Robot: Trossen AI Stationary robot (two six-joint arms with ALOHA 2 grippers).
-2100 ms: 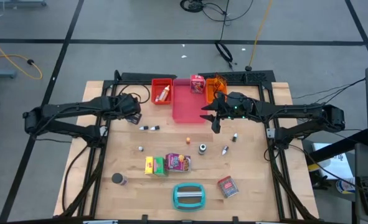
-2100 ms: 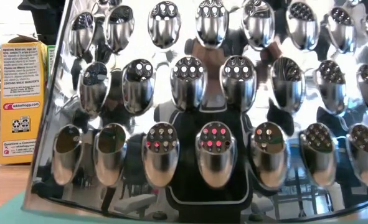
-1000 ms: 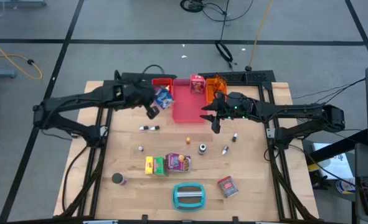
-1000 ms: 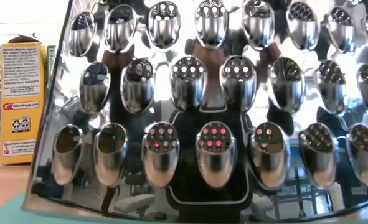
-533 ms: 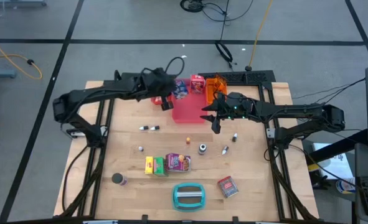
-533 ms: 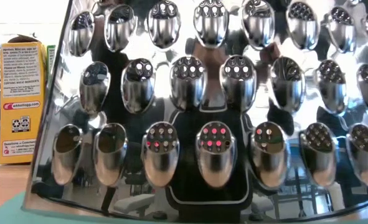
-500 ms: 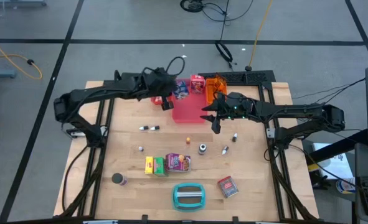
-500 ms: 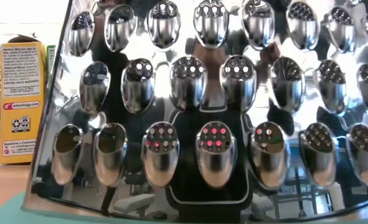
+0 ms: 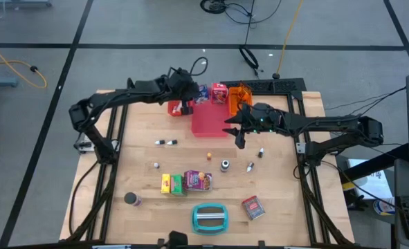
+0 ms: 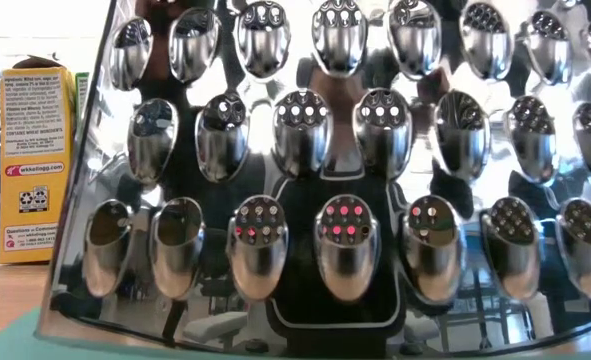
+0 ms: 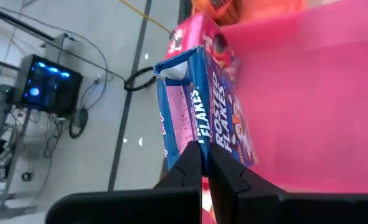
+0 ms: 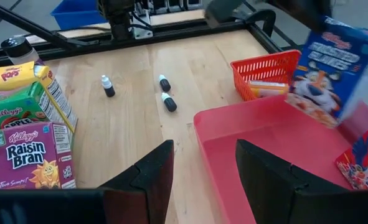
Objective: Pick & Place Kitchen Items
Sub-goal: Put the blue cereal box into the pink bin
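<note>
Over the last two seconds the left pincer (image 9: 190, 104) has swung from the desk's (image 9: 142, 152) left side toward the upper middle of the high view, clamped on a blue-white cereal box (image 9: 201, 96) now hanging above the pink tray (image 9: 211, 123) (we judge release is next). That tray already holds a red-white box (image 9: 220, 92) at its top edge; the red basket (image 12: 268, 71) holds a small bottle, and the right pincer (image 9: 237, 131) waits, fingers spread and empty, beside the tray.

Looking like a robotics lab: wooden table (image 9: 142, 214) sitting on a grey taped floor (image 9: 121, 28), loose cables (image 9: 249, 55) trailing, a lit computer tower (image 11: 43, 87) glowing beside it.
</note>
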